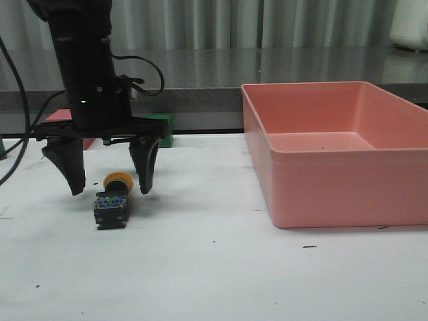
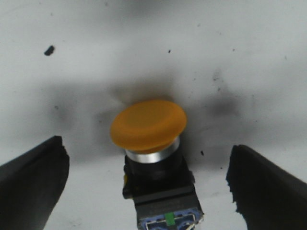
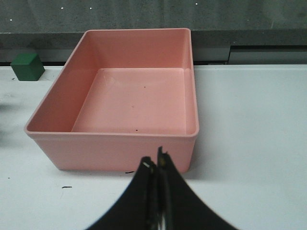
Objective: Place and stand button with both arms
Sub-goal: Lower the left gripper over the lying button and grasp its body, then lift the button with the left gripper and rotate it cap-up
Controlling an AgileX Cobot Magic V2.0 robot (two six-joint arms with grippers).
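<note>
The button (image 1: 112, 198) lies on its side on the white table, its yellow cap pointing away from the camera and its bluish terminals toward the front. My left gripper (image 1: 109, 188) hangs open just above it, one finger on each side, touching nothing. In the left wrist view the button (image 2: 153, 158) lies between the two wide-apart fingers (image 2: 29, 182), with bare table on both sides. My right gripper (image 3: 156, 164) is shut and empty, in front of the pink bin; it does not show in the front view.
A large empty pink bin (image 1: 321, 194) stands at the right, also in the right wrist view (image 3: 115, 143). A green cube (image 1: 164, 134) sits behind my left gripper and shows in the right wrist view (image 3: 28, 66). A red block (image 1: 60, 117) lies at the far left.
</note>
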